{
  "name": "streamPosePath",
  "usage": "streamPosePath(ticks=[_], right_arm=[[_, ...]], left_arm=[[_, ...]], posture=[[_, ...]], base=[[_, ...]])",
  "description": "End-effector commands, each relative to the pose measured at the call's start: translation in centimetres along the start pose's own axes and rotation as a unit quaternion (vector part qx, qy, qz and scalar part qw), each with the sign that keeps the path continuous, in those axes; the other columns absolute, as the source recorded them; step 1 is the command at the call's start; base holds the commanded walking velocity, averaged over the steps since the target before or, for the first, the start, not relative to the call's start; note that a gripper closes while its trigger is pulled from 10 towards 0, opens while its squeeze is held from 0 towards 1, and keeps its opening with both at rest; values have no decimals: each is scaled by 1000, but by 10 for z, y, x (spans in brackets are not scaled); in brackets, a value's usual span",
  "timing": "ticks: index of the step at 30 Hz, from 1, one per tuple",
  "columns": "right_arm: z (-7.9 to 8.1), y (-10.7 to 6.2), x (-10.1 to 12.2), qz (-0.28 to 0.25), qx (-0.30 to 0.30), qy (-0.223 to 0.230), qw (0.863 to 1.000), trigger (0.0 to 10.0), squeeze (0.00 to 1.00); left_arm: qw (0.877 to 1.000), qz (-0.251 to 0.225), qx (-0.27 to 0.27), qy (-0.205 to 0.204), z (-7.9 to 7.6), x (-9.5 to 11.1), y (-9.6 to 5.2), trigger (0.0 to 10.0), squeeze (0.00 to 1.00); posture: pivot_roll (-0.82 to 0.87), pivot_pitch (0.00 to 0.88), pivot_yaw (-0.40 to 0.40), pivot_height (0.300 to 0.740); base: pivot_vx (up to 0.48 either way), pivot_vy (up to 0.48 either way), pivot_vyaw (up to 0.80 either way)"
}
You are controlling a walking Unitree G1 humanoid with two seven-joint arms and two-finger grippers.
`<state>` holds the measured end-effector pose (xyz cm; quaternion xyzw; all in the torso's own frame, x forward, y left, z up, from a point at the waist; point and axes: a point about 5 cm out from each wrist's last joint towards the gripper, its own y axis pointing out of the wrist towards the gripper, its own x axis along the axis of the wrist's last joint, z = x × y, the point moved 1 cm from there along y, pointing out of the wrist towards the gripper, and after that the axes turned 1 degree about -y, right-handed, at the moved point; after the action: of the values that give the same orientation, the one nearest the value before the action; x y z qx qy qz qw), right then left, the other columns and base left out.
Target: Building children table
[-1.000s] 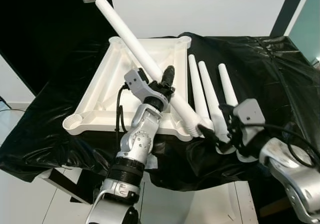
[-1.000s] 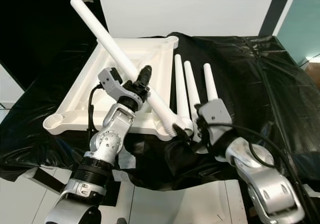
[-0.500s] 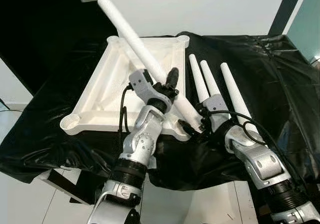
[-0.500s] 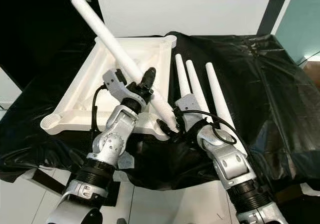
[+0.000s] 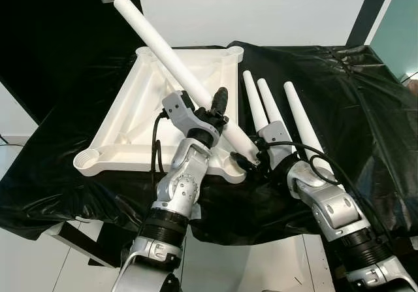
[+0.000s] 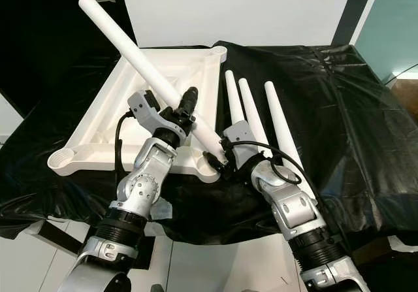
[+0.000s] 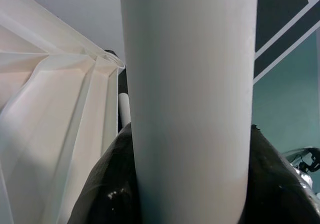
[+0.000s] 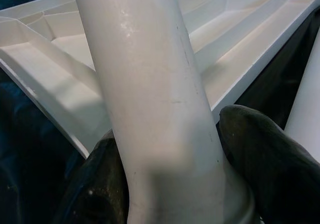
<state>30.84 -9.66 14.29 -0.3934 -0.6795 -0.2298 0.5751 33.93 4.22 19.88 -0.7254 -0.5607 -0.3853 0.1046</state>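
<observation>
Landmark: the white tabletop (image 5: pixel 140 119), lying underside up on the black cloth (image 5: pixel 353 89); I place everything against it.
Leg in hand: one white leg (image 5: pixel 179 76) slants across the tabletop, its flared foot just above the near right corner socket (image 5: pixel 230 172), its tip high over the far left corner.
Left gripper (image 5: pixel 219 109): clenched on the leg's lower half, over the tabletop's right side.
Right gripper (image 5: pixel 251 161): grasping the same leg at its foot, beside the near right corner; both black fingers (image 8: pixel 265 159) flank the flare.
Step, as I judge it: grasping the leg with both grippers to lift it.
Seating it well later: I'd stand the leg upright first, let the right gripper steer the foot, then press straight down.
Count: four legs, namely one held and three spare legs (image 5: pixel 287 112) lying right of the tabletop; one tabletop; three corner sockets visible.
</observation>
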Motion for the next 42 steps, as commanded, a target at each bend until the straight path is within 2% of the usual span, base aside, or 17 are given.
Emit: streamPosePath(ticks=[1, 2, 3, 4, 10, 14, 15, 16, 17, 25, 29, 30, 33, 34, 37, 38, 42], right_arm=[[0, 4, 2, -6, -8, -4, 1000, 0, 0], [0, 4, 2, -6, -8, -4, 1000, 0, 0], [-2, 4, 1, -8, -16, -13, 1000, 0, 0], [-5, 4, 2, -9, -36, -36, 999, 0, 0], [-8, 3, 7, -21, -78, -78, 994, 0, 0], [-6, 2, 10, -22, -130, -190, 973, 0, 0], [-5, 0, 9, -22, -155, -251, 955, 0, 0], [-5, -1, 5, -16, -182, -302, 936, 0, 0], [-6, -4, 2, -13, -202, -333, 921, 0, 0], [-6, -15, -22, -9, -266, -437, 859, 0, 0], [-14, -26, -41, 15, -299, -421, 856, 0, 0], [-15, -30, -48, 21, -305, -417, 856, 0, 0], [-11, -33, -52, 18, -305, -409, 860, 0, 0], [-9, -32, -52, 14, -305, -410, 860, 2745, 0], [-8, -32, -52, 12, -305, -411, 859, 2745, 0], [-5, -28, -51, 5, -310, -411, 857, 10000, 0], [-5, -26, -47, 2, -316, -399, 861, 10000, 0]], left_arm=[[985, 4, -172, -1, -24, 1, -2, 0, 1000], [985, 4, -172, -1, -24, 1, -2, 0, 1000], [985, 4, -173, 0, -26, 2, -1, 1882, 1000], [984, -1, -176, -8, -28, 5, 0, 10000, 1000], [985, -12, -170, -20, -32, 11, 5, 10000, 1000], [987, -25, -156, -24, -34, 18, 10, 10000, 1000], [988, -33, -149, -33, -34, 23, 12, 10000, 824], [988, -40, -141, -44, -33, 27, 14, 10000, 141], [988, -44, -135, -54, -32, 30, 16, 10000, 0], [987, -58, -134, -71, -32, 37, 15, 10000, 0], [986, -62, -133, -75, -31, 38, 14, 10000, 0], [985, -66, -138, -79, -32, 39, 13, 392, 0], [981, -73, -157, -89, -35, 41, 10, 0, 0], [980, -72, -161, -91, -36, 41, 9, 0, 0], [980, -72, -164, -91, -36, 41, 9, 0, 0], [978, -69, -175, -90, -39, 40, 8, 0, 0], [976, -67, -186, -89, -42, 40, 7, 0, 0]], posture=[[-77, 0, 39, 740], [-77, 0, 39, 740], [-82, 0, 42, 740], [-92, 0, 45, 740], [-106, 0, 46, 740], [-115, 0, 49, 740], [-116, 0, 48, 740], [-117, 0, 48, 740], [-117, 0, 48, 740], [-111, 0, 43, 740], [-102, 0, 37, 740], [-105, 0, 38, 740], [-106, 0, 39, 740], [-106, 0, 38, 740], [-106, 0, 38, 740], [-107, 0, 41, 740], [-108, 0, 41, 740]], base=[[0, 0, 0], [0, 0, 0], [0, 0, 0], [0, 0, 0], [0, 0, 0], [0, 0, 0], [0, 0, 0], [0, 0, 0], [0, 0, 0], [0, 0, 0], [0, 0, 0], [0, 0, 0], [0, 0, 0], [0, 0, 0], [0, 0, 0], [0, 0, 0], [0, 0, 0]])
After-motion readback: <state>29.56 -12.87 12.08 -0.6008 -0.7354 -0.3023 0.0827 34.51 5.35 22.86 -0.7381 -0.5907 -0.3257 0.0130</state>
